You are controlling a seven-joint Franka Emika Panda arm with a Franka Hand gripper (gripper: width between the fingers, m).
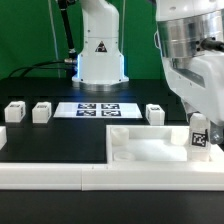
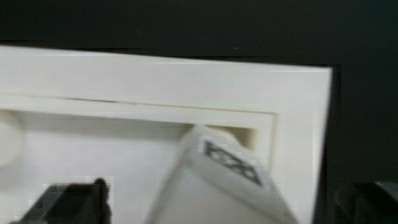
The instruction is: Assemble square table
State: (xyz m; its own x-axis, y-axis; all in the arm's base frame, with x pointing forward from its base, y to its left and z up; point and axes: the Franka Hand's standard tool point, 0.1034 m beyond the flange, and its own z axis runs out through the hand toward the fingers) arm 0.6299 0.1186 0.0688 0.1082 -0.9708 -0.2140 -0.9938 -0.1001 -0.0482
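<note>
**A:** Finger state?

**B:** Spread wide. The wrist view shows both dark fingers with a clear gap on each side of the part between them. The gripper is clamping nothing.

**A:** What part is that?

**B:** The tagged leg: white, stubby, marker tag facing the camera. It sits between the fingers and touches neither. It looks slanted in the wrist view. Its lower end is inside the raised rim at a corner of the square tabletop. I can't tell whether it's seated in the corner hole.

**A:** Walk me across the exterior view, left to right.

**B:** Well away from the fingers, on the exterior view's left, is the first loose leg, with the second loose leg just beside it. Next is the marker board, flat on the black table in front of the robot base. Nearer the fingers, the third loose leg stands just behind the tabletop's far edge. Then comes the tabletop, and at its corner on the exterior view's right the tagged leg stands directly under the fingers. The L-shaped rail runs along the near side, with the tabletop against it.

**A:** Are the fingertips visible in that view?

**B:** Can't tell. The arm comes down over the leg and the tips don't resolve.
</note>
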